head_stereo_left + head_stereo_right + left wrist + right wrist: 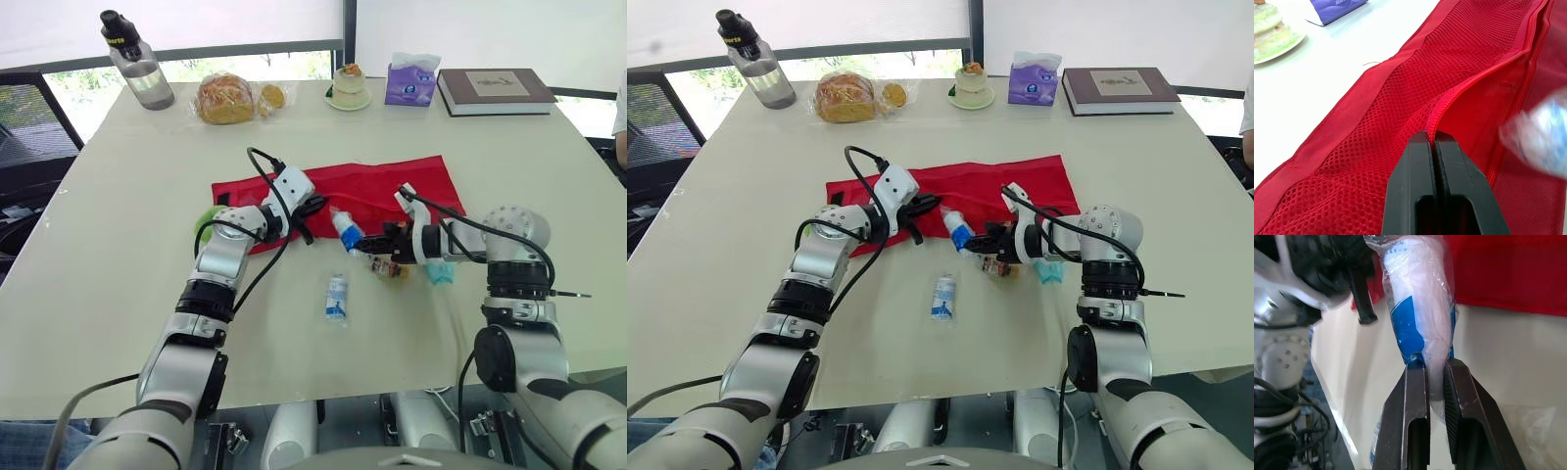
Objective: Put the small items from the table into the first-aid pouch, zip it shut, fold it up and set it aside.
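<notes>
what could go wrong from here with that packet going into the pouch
1. The right gripper grips the white-and-blue packet only by its end, so it may slip or swing loose.
2. The left gripper pinches just the zipper edge of the red pouch; the opening looks narrow, so the packet may snag on it.
3. A small brown item lies right by the right gripper and could get knocked.

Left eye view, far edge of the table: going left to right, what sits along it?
water bottle → bagged bread → dessert on a plate → purple tissue pack → book
</notes>
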